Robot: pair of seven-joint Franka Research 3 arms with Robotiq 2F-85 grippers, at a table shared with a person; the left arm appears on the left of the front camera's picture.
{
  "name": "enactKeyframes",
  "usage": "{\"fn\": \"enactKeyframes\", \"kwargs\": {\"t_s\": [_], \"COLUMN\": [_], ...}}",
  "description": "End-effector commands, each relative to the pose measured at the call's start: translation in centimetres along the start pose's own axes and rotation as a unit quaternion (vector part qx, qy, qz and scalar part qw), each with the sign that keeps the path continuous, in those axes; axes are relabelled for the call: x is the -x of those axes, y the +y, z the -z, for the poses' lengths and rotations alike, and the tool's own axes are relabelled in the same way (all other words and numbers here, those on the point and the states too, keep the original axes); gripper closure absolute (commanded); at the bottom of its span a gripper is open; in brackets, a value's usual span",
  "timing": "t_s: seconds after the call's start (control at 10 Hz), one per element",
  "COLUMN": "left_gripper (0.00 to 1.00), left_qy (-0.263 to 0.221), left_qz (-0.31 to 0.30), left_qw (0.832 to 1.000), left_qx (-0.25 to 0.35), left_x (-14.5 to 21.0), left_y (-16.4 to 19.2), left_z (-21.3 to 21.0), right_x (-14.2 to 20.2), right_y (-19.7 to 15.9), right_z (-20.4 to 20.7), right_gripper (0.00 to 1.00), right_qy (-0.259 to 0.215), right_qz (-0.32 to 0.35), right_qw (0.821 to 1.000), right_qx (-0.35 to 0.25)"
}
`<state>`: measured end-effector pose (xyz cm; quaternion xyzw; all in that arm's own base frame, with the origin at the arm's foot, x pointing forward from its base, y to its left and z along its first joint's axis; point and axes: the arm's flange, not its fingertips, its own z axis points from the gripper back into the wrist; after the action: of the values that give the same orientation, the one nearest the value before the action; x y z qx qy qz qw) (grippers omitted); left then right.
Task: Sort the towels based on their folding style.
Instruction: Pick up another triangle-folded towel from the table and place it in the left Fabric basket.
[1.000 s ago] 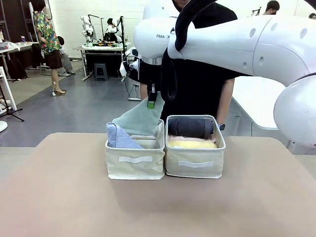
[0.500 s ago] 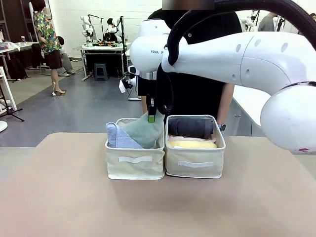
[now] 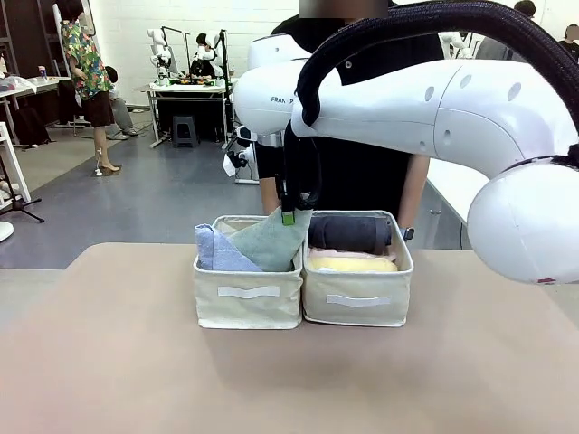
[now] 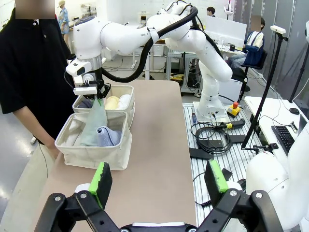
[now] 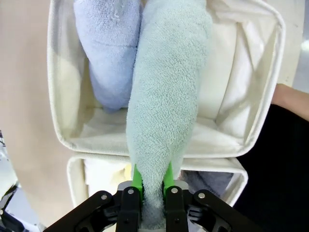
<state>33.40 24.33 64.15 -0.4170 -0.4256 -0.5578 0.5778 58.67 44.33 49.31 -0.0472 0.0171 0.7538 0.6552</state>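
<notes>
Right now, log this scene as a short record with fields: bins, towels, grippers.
left bin: cream fabric bin holding a folded light blue terry towel and the lower part of a pale teal terry towel
right bin: cream fabric bin holding a rolled dark grey towel above a rolled yellow towel
right gripper: shut on the pale teal towel's top end, above the left bin
left gripper: open, holding nothing

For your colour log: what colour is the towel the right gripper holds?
Pale teal towel; right wrist view.
</notes>
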Motion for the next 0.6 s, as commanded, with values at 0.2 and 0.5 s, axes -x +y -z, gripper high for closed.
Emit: {"fn": "enactKeyframes", "kwargs": {"t_s": [0.2, 0.5], "left_gripper": [0.0, 0.0], "left_qy": [-0.004, -0.004], "left_qz": [0.003, 0.003], "left_qw": [1.0, 1.0], "left_qx": [-0.002, -0.002], "left_x": [-0.1, -0.1], "left_y": [-0.2, -0.2], "left_z": [-0.5, -0.5], "right_x": [-2.5, -4.1], "right_y": [-2.5, -3.0], "right_z": [0.1, 2.0], "right_gripper": [0.81, 0.81], "right_qy": [-0.024, -0.023], "right_qz": [0.001, -0.019], "right_qw": [1.0, 0.999], "right_qx": [-0.007, -0.018]}}
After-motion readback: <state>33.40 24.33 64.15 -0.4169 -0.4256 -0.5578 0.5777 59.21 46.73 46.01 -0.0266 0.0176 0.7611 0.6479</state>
